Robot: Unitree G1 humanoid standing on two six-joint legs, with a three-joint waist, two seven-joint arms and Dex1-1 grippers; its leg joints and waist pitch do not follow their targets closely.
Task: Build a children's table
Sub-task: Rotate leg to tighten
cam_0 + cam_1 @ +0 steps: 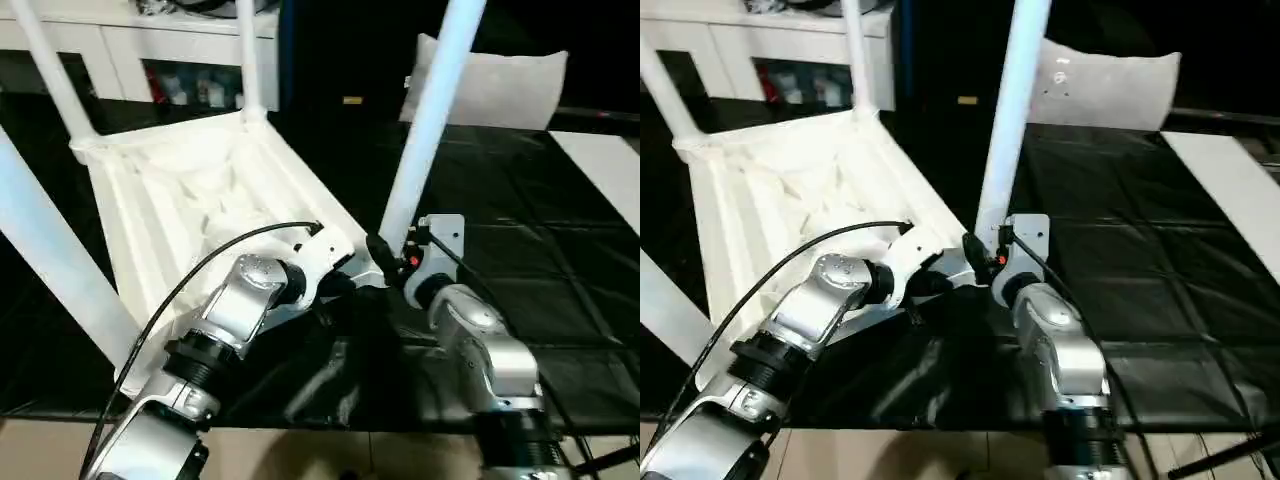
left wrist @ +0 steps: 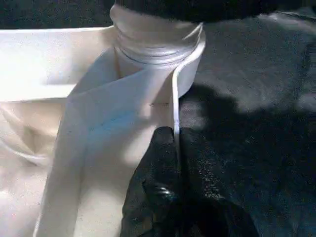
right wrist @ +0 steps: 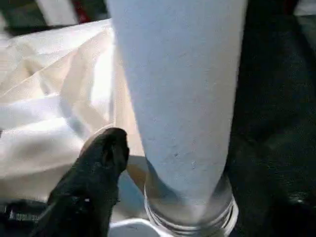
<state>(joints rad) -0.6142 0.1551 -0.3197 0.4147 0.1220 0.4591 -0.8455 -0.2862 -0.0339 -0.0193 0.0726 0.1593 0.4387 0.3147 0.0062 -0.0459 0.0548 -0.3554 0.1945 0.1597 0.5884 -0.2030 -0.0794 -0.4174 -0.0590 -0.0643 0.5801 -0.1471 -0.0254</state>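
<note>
While the table top point(image 1: 190, 200) lies underside-up on the black worktop point(image 1: 520, 260) with four legs seated in its sockets, the left end effector point(image 2: 170, 163) is clamped on its near rim; the right end effector point(image 1: 385, 262), fingers apart, straddles the near-right leg point(image 1: 425, 120).

The desk point(image 1: 560, 290) is covered in a glossy black sheet, creased into squares and catching glints of light; a white-grey cushion point(image 1: 500, 85) stands at its far edge; a flat white board point(image 1: 605, 165) lies toward the right; behind, a white cabinet point(image 1: 120, 45) with open shelves; a pale floor point(image 1: 330, 455) in front.
</note>
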